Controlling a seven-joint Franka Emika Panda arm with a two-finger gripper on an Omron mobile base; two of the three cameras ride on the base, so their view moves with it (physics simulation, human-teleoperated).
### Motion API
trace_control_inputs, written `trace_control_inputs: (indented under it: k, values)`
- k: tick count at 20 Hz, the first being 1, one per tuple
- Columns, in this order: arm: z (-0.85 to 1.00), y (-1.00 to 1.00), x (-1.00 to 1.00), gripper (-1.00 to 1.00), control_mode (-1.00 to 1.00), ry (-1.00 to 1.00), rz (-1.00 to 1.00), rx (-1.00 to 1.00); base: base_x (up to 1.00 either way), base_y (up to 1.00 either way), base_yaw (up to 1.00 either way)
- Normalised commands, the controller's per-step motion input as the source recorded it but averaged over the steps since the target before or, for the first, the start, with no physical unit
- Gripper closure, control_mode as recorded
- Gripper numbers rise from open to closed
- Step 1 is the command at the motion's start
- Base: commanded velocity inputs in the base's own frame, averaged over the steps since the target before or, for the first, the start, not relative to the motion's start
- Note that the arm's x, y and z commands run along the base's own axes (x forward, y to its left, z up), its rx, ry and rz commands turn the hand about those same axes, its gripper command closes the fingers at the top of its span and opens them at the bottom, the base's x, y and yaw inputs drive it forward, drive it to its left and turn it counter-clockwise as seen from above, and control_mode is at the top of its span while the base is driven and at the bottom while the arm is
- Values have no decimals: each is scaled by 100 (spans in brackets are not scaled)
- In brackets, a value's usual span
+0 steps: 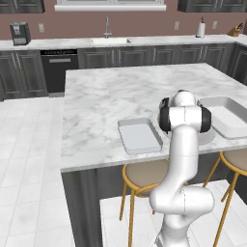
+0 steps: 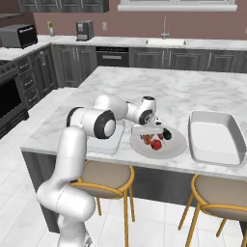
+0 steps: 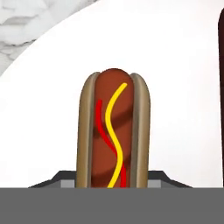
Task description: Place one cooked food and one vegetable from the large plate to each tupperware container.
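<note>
A hot dog [image 3: 113, 131] with red and yellow sauce lines lies on the large plate [image 3: 183, 65], close before the hand camera. My gripper [image 3: 113, 179] has a grey fingertip pressed to each side of the bun's near end, shut on it. From the right base view my gripper [image 2: 146, 136] reaches down onto the large plate [image 2: 176, 147], with the red vegetable [image 2: 156, 144] just right of it. The smaller tupperware container [image 1: 140, 136] lies left of the plate, partly behind my arm. To the plate's right is the larger tupperware container [image 2: 215, 137]. Neither holds anything I can see.
A dark brown item [image 3: 221, 65] lies along the hand view's right edge, and more dark food [image 2: 166, 134] sits on the plate. Yellow-legged stools [image 2: 103, 178] stand under the island's near edge. The marble island top [image 1: 111, 96] stretches away behind the trays.
</note>
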Motion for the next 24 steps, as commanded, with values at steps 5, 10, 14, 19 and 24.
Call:
trace_control_inputs:
  k: [5, 10, 14, 19, 24]
  values:
    - [55, 26, -1, 100, -100, 0, -1, 4, 0, 0, 0]
    - [87, 62, -44, 100, -100, 3, -15, 7, 0, 0, 0]
    - [50, 99, -55, 100, -100, 0, -34, 0, 0, 0, 0]
    - [14, 90, -53, 100, -100, 4, -46, 0, 0, 0, 0]
    - [-13, 68, 8, 100, -100, 0, -12, -10, 0, 0, 0]
